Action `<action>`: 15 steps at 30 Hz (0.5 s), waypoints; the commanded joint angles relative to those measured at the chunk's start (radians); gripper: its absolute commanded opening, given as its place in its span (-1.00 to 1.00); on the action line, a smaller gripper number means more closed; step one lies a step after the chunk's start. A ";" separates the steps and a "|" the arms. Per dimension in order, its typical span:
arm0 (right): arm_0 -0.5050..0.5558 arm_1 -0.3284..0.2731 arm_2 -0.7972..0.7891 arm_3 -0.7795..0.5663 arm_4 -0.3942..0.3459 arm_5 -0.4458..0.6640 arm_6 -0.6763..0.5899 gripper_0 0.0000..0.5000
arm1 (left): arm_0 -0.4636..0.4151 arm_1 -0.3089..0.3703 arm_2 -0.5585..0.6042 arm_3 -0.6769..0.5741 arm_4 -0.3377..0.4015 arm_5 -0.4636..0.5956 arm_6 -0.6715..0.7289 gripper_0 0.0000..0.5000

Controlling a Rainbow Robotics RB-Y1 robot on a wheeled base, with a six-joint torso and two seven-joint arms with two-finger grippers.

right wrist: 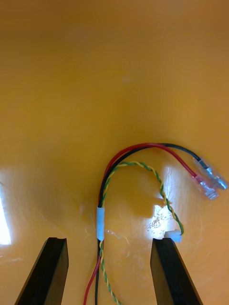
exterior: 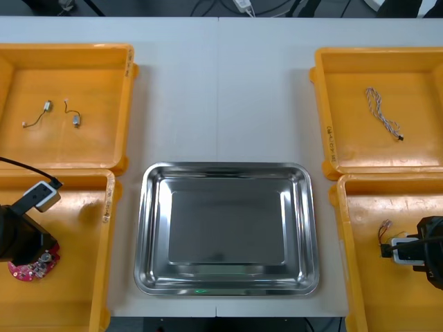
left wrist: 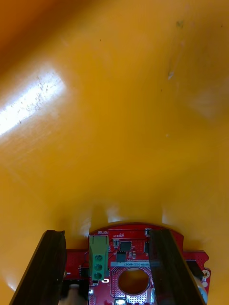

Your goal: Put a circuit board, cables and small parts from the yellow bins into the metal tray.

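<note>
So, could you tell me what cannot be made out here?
- Front view: the left arm covers most of the red circuit board; the right arm covers part of the red and yellow cable.
- Left wrist view: the board runs off the edge between the open jaws; whether they touch it is unclear.
- Right wrist view: the cable's other end is cut off too.
- Front view: the small metal parts are too small to identify.

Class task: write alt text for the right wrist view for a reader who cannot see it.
The right gripper is open, its black fingers either side of a cable bundle of red, black and twisted yellow-green wires lying on the floor of a yellow bin. The wires loop away from the fingers, the red and black ending in clear-sleeved terminals.
</note>
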 commanded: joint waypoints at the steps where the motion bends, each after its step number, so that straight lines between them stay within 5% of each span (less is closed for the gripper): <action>1: 0.018 -0.011 0.010 0.012 0.008 -0.013 -0.019 1.00 | 0.034 0.044 -0.009 -0.001 -0.010 -0.013 -0.108 1.00; 13: 0.014 0.006 0.062 0.043 0.002 -0.094 -0.045 1.00 | 0.047 0.044 -0.009 0.000 -0.017 -0.025 -0.109 1.00; 14: 0.012 0.006 0.065 0.043 0.002 -0.096 -0.046 1.00 | 0.048 0.044 -0.009 0.000 -0.017 -0.023 -0.109 0.95; 15: 0.014 0.006 0.068 0.043 0.002 -0.100 -0.049 1.00 | 0.048 0.044 -0.010 0.000 -0.018 -0.023 -0.109 0.37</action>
